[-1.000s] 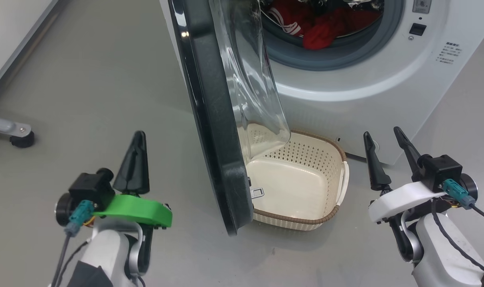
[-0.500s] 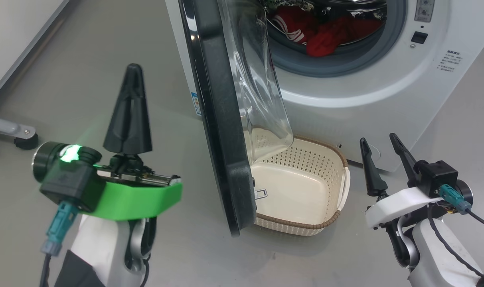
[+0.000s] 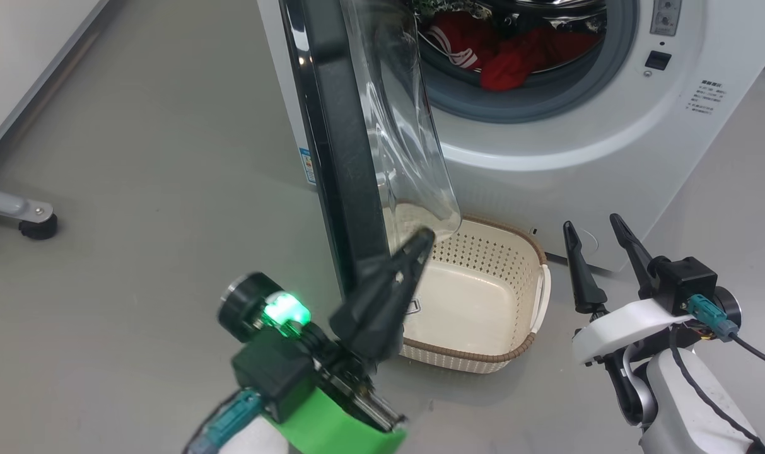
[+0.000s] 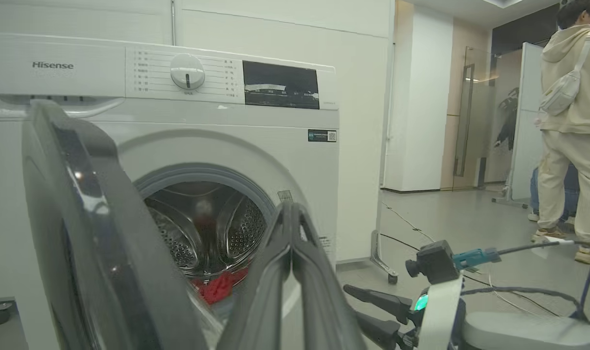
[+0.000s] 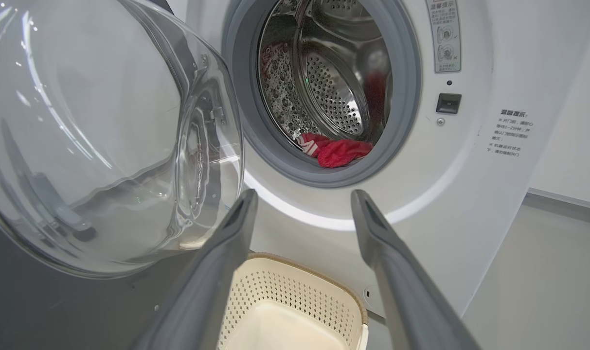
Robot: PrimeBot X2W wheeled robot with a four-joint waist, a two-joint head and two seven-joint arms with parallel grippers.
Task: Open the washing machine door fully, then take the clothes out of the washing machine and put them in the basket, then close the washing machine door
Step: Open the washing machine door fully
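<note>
a: which step is the robot on?
b: the first one, by the look of it. the washing machine door (image 3: 341, 157) stands only part open, edge-on in the upper middle of the head view. its glass bowl hangs over the left end of the empty basket (image 3: 537, 252).
a: and the grippers?
b: the left gripper (image 3: 420, 243) has its fingers pressed together into one point, holding nothing. its tip is at the door's lower inner side, in the centre of the frame, and contact cannot be told. the right gripper (image 3: 591, 226) sits at lower right with fingers spread, empty.
a: so what next?
b: likely a push on the inner face to swing the door wide toward the left of the frame. only then a reach for the clothes (image 3: 514, 57), which lie red in the drum of the washing machine (image 3: 546, 164) at the top.
a: and the room?
b: a smooth grey floor (image 3: 136, 157), with a castor foot (image 3: 36, 224) at the left edge. in the left wrist view cables (image 4: 411, 224) trail over the floor and a person (image 4: 569, 121) stands at the far right.
</note>
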